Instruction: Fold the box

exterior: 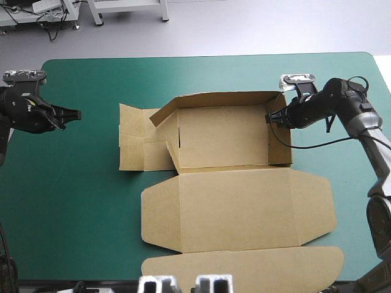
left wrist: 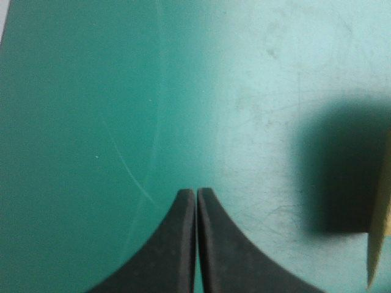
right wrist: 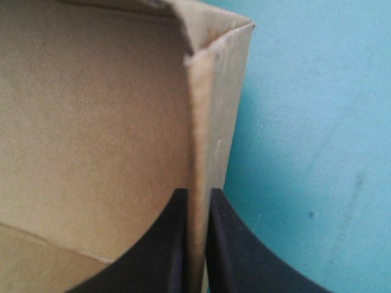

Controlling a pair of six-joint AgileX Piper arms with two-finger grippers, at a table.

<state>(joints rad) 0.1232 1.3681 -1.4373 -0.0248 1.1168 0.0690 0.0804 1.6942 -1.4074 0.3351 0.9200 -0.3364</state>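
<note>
The brown box (exterior: pixel 223 143) lies at the table's middle with its far wall and right wall (exterior: pixel 280 137) raised. Its left side panel (exterior: pixel 131 137) lies flat, and the lid (exterior: pixel 238 210) spreads flat toward the near edge. My right gripper (exterior: pixel 269 118) is at the right wall's far end. In the right wrist view it (right wrist: pixel 197 194) is shut on that wall's top edge (right wrist: pixel 211 110), one finger inside and one outside. My left gripper (exterior: pixel 78 114) hovers left of the box, apart from it. Seen from the left wrist, it (left wrist: pixel 197 192) is shut and empty over the teal-green cover (left wrist: pixel 91 122).
The lid's tuck flap (exterior: pixel 244 268) reaches the table's near edge. A strip of brown board (left wrist: pixel 379 244) shows ahead and to one side of the left gripper. Bare teal-green cover (exterior: pixel 79 201) stretches left of the box and beyond it.
</note>
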